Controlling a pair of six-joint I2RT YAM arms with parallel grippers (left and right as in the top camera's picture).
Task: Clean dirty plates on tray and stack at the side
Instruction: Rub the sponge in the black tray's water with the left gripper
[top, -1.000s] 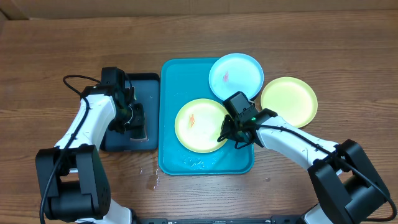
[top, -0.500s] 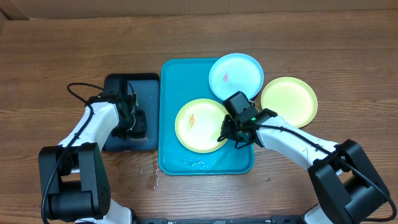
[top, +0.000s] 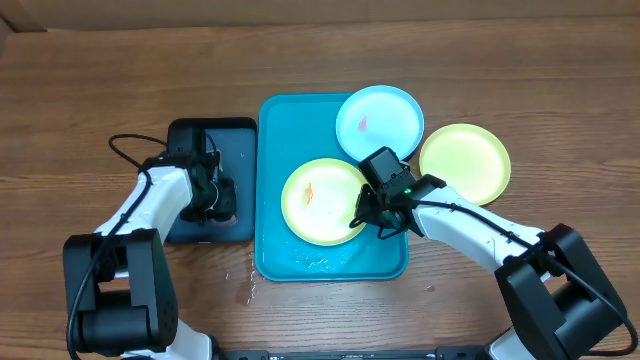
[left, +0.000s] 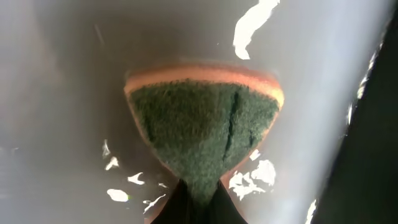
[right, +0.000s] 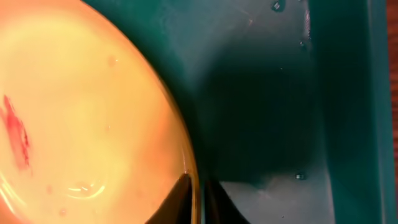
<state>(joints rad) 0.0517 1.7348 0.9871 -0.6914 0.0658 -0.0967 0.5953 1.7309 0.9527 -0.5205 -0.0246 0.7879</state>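
Left wrist: left gripper (left: 198, 208) clamps sponge (left: 202, 124).
Right gripper (right: 198, 196): pinches plate (right: 87, 106) rim.
Plate: we judge it light, stiff, slick.

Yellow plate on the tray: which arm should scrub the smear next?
Left. The left gripper holds the sponge; the right gripper pinches the yellow plate at its rim, likely steadying it.

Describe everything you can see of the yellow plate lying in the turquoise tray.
The plate is round, shallow and pale yellow-green, seemingly glossy plastic, with a small orange-red smear left of centre. It lies flat in the tray's lower half. The right pincer grips its right rim, a finger on each side.
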